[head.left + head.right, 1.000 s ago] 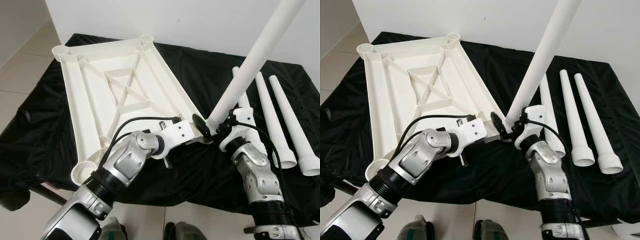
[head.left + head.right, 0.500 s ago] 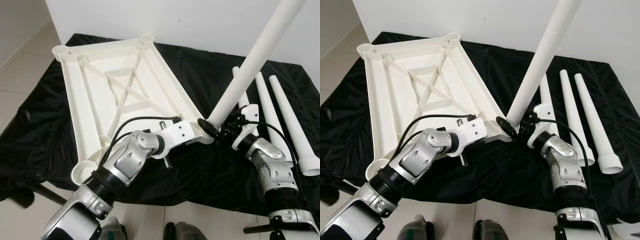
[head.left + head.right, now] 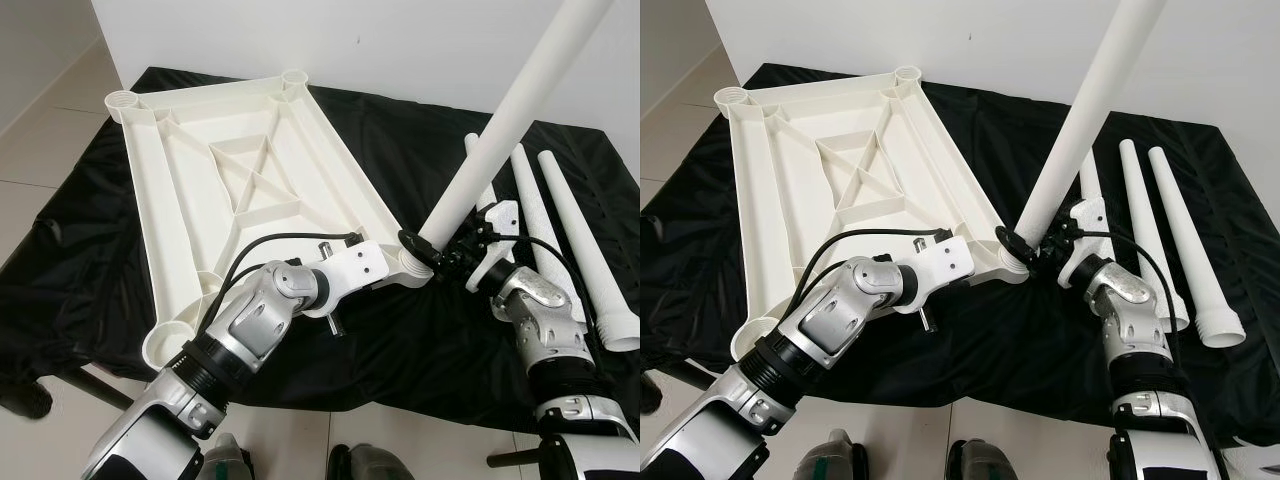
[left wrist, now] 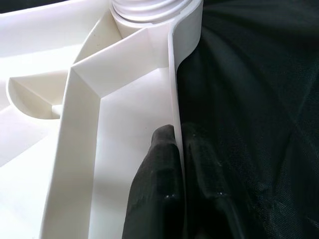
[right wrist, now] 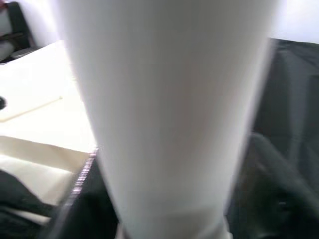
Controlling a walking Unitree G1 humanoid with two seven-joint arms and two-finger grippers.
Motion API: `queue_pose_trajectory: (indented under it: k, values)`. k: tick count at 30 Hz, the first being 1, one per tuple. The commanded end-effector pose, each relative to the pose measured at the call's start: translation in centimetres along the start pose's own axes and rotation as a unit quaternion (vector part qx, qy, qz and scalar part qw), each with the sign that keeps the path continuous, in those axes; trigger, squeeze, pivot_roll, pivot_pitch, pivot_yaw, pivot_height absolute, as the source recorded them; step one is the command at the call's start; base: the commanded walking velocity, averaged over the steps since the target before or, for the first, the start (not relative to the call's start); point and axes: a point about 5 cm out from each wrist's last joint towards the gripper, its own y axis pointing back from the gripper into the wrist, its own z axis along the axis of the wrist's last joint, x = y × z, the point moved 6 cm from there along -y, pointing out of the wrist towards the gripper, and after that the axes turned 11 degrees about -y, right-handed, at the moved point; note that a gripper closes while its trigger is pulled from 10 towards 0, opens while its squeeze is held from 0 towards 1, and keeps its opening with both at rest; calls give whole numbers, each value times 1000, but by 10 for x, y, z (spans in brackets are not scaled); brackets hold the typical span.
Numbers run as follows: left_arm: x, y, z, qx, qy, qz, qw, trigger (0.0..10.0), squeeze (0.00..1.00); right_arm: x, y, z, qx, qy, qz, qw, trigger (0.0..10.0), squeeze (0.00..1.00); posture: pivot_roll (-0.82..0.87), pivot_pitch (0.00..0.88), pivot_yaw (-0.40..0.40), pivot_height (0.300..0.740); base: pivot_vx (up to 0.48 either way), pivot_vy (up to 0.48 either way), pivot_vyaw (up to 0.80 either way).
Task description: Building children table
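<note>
A white table top (image 3: pixel 240 170) lies upside down on a black cloth, with a round socket at each corner. My left gripper (image 4: pixel 177 137) is shut on its thin side rim, just short of the near right corner socket (image 3: pixel 408 268). A long white table leg (image 3: pixel 510 110) rises tilted toward the upper right, its lower end at that socket. My right gripper (image 3: pixel 442 252) is shut on the leg's lower end. In the right wrist view the leg (image 5: pixel 169 99) is very close. I cannot tell whether the leg sits inside the socket.
Three loose white legs (image 3: pixel 575 240) lie side by side on the cloth (image 3: pixel 400 130) at the right. A white wall stands behind the cloth. Tiled floor (image 3: pixel 40 150) lies to the left, and the cloth's front edge is near my arms.
My right forearm has swung out to the right while its gripper stayed at the leg's lower end. The leg still leans to the right. The left arm has not moved.
</note>
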Motion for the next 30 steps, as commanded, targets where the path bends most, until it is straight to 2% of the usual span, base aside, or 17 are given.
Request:
queue_pose_trajectory:
  k: [1, 8, 9, 11, 12, 23, 28, 30]
  values:
    - [-3, -1, -3, 11, -8, -1, 1000, 10000, 0, -6, 3, -5, 5, -8, -12, 1000, 0, 0, -19, 44, -47, 740, 0, 0, 0]
    - [-4, -1, -4, 12, -8, -2, 1000, 10000, 0, -7, 6, -8, 7, -8, -12, 1000, 0, 0, -22, 43, -46, 740, 0, 0, 0]
    - [-4, -1, -4, 12, -8, -2, 1000, 10000, 0, -7, 6, -8, 7, -7, -12, 1000, 7255, 0, -22, 42, -46, 740, 0, 0, 0]
    - [-5, -1, -4, 12, -8, -3, 1000, 10000, 0, -7, 7, -9, 8, -9, -14, 1000, 7255, 0, -22, 42, -45, 740, 0, 0, 0]
    - [-5, -1, -4, 11, -8, -3, 1000, 10000, 0, -7, 7, -10, 9, -12, -15, 1000, 10000, 0, -23, 41, -46, 740, 0, 0, 0]
    - [-6, -1, -4, 11, -8, -3, 1000, 10000, 0, -3, 8, -10, -15, -31, -38, 999, 10000, 0, -22, 32, -55, 740, 0, 0, 0]
    - [-6, -2, -3, 10, -9, -3, 1000, 10000, 0, 3, 4, -12, -28, -46, -66, 996, 10000, 0, -20, 27, -59, 740, 0, 0, 0]
    - [-7, -2, -4, 11, -10, -4, 1000, 10000, 0, 10, -1, -11, -44, -47, -93, 994, 10000, 0, -19, 21, -59, 740, 0, 0, 0]
